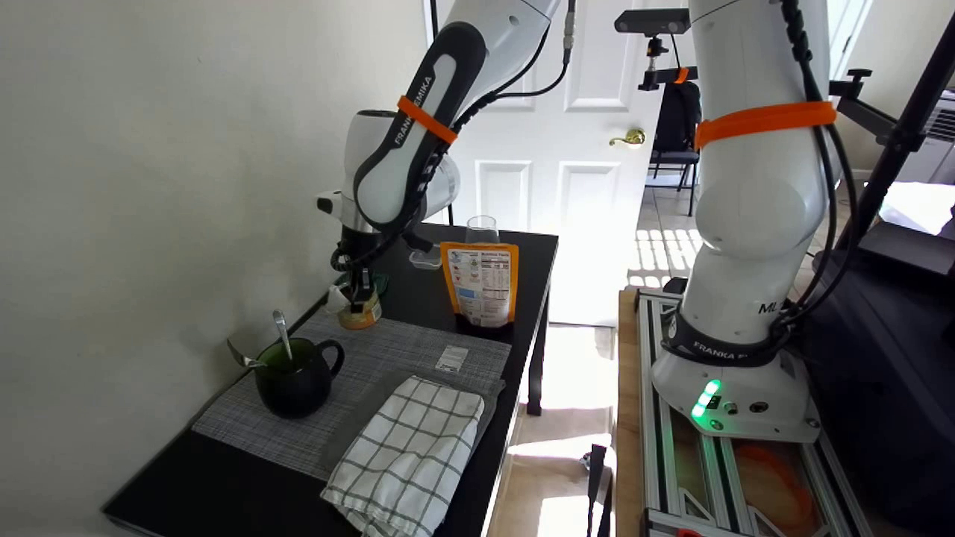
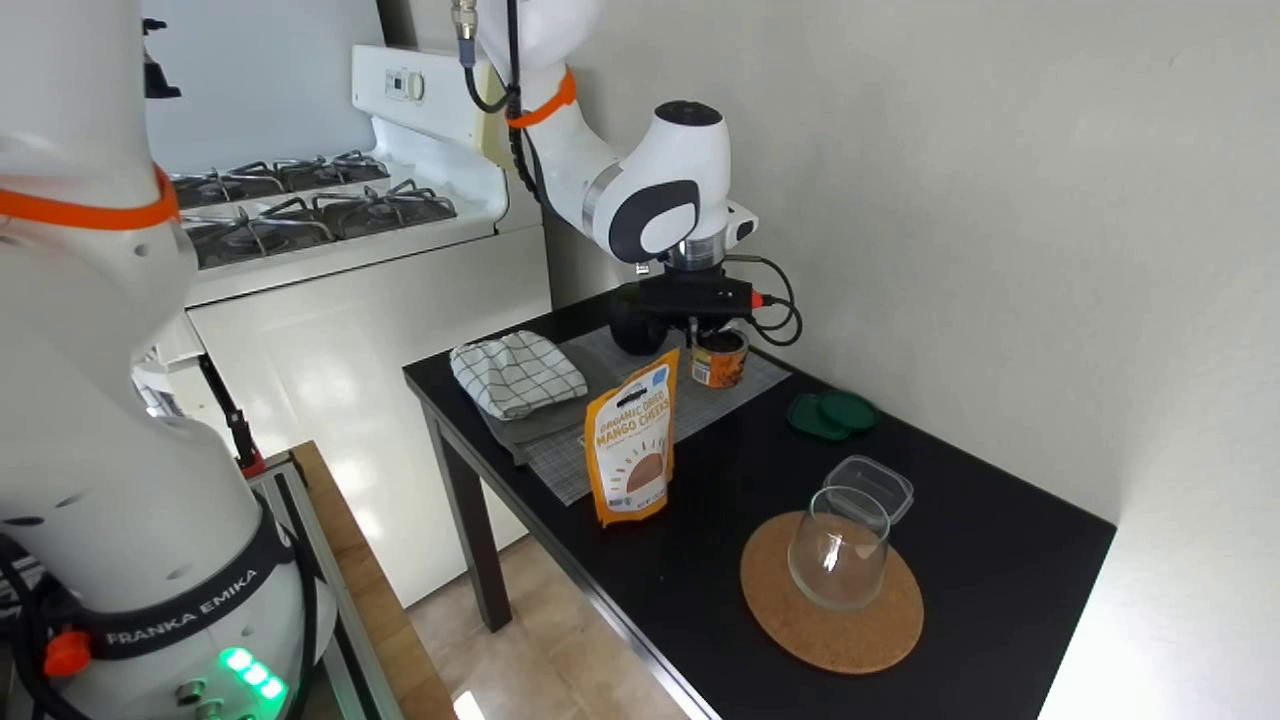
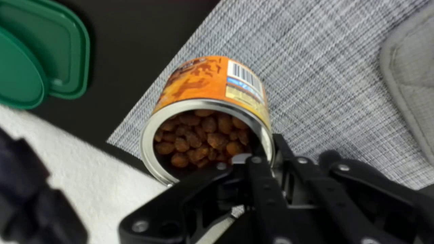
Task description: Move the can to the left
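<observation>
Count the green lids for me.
2: a round lid partly over a squarish lid, both near the wall on the table. Another could be hidden beneath them.

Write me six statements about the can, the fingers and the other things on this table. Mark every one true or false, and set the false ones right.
1. The can is open at the top, with brown pieces inside. True.
2. The drinking glass stands on the gray placemat. False: the drinking glass stands on a round cork mat.
3. The fingers straddle the can's rim. True.
4. The black mug holds two metal utensils. True.
5. The orange pouch lies flat. False: the orange pouch stands upright.
6. The two green lids lie well apart. False: the two green lids overlap.
</observation>
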